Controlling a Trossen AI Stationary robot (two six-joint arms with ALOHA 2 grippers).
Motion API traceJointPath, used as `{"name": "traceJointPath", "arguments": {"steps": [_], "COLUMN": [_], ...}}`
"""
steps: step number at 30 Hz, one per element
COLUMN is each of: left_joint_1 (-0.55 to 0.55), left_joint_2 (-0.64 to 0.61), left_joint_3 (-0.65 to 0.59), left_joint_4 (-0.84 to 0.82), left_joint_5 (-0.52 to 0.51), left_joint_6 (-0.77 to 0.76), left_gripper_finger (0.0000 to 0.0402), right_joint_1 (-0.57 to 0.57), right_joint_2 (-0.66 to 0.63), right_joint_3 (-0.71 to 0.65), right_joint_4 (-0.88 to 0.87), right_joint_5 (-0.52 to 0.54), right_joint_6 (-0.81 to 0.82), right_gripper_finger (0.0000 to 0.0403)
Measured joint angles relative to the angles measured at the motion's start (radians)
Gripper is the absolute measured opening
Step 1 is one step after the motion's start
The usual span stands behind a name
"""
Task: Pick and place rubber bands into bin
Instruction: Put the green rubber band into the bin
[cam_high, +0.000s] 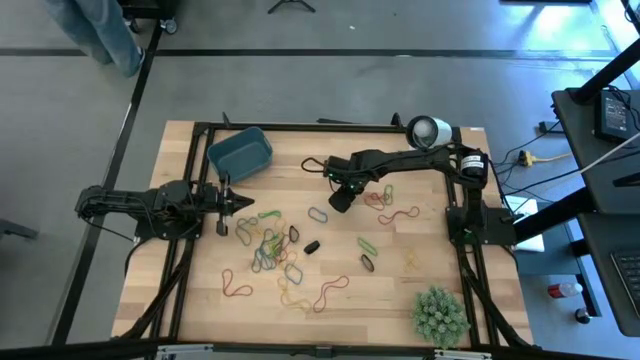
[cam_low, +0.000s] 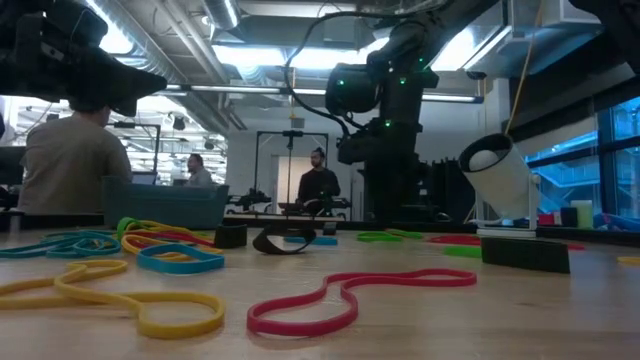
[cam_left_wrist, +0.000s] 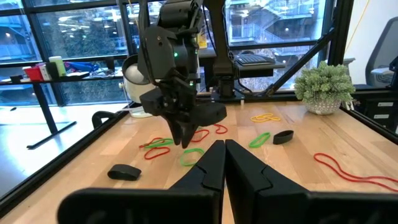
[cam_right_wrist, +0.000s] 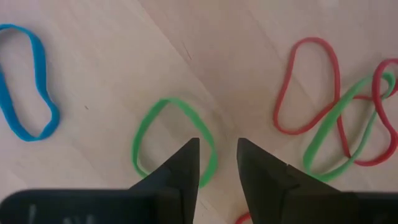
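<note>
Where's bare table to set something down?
Bare wood along the table's left edge, below the left gripper, and between the bin and right gripper. Crowded: the rubber bands mid-table.

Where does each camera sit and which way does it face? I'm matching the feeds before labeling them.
High view: overhead, looking straight down on the table, both arms and the bin.
Low view: at tabletop height, looking level across rubber bands into the room; the right arm hangs in from above, the left gripper comes in at upper left.
Left wrist view: on the left arm, facing the right arm across the table; own fingers in the foreground.
Right wrist view: on the right arm, looking down at a green band; own fingers apart.
Shared: the plant appears in the high and left wrist views.
</note>
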Motion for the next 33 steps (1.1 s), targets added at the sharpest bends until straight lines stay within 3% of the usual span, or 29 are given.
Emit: {"name": "traceJointPath", "arguments": {"steps": [6,12,28,33], "left_joint_1": [0.000,0.000,0.000,0.000], "left_joint_2": [0.000,0.000,0.000,0.000], "left_joint_3": [0.000,0.000,0.000,0.000], "left_joint_4": [0.000,0.000,0.009,0.017], "left_joint_5": [0.002,0.003,-0.069,-0.083], "left_joint_6": [-0.016,-0.136,-0.132,-0.250], "left_gripper_finger": [0.0006,0.0006,0.0004,0.0005], "right_joint_1": [0.000,0.000,0.005,0.007], "right_joint_2": [0.000,0.000,-0.007,-0.006], "right_joint_3": [0.000,-0.037,-0.137,-0.138], "right_joint_4": [0.004,0.029,0.138,0.145], "right_joint_5": [0.000,0.001,0.008,0.007], "right_joint_6": [0.028,0.032,0.018,-0.001], "right_gripper_finger": [0.0105,0.0105,0.0105,0.0105]}}
